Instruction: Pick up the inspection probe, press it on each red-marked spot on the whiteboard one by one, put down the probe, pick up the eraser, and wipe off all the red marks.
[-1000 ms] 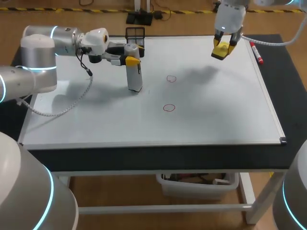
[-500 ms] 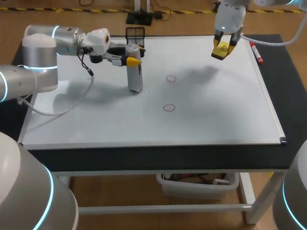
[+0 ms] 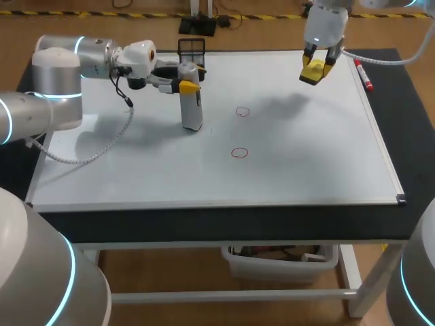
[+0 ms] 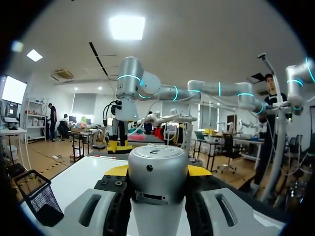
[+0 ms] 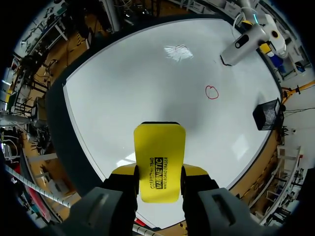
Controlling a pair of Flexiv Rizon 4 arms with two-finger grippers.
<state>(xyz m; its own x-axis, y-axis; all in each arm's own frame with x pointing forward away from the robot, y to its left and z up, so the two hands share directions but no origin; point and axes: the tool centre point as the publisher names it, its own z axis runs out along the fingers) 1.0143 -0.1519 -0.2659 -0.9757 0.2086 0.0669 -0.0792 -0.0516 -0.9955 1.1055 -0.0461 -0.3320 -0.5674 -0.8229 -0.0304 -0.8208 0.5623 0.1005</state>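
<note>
Head view, probe (image 3: pixel 192 105): upright, long axis vertical, base on the whiteboard (image 3: pixel 136 170), left of the far red circle (image 3: pixel 242 112).
Left jaws: pinching the probe's upper end from both sides.
Eraser (image 5: pixel 159 167): yellow, long axis running out past the fingers, pointing down over the whiteboard's far right.
Right jaws: pinching the eraser.

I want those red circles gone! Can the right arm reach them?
Probably yes. The right gripper holds the eraser over bare whiteboard, and the probe stands beside the circles, not between.
</note>
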